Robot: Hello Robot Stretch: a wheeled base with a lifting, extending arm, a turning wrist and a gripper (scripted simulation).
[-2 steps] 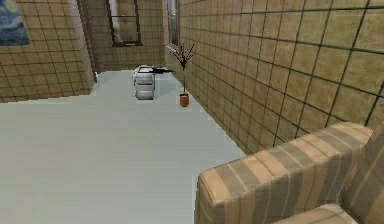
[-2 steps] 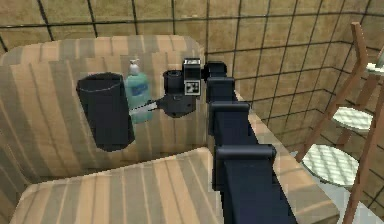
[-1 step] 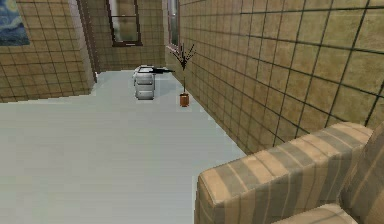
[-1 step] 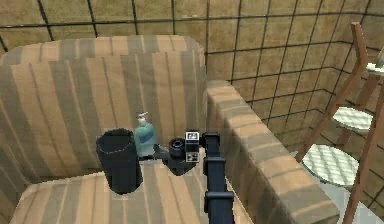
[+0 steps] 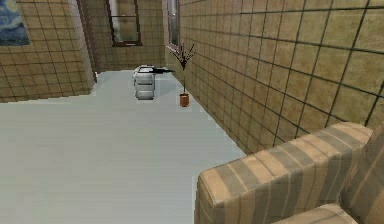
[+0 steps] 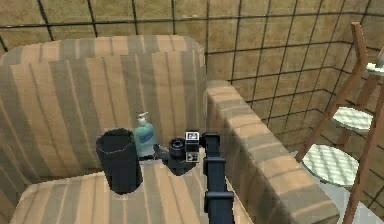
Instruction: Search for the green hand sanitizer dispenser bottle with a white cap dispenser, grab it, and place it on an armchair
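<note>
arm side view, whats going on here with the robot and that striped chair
A Stretch robot's arm extends over the seat of a striped armchair. The hand is close to a pale green bottle with a white top, which appears to stand on the seat cushion next to a dark cylinder. With the bottle right at the hand, I cannot tell whether the hand holds anything.
</note>
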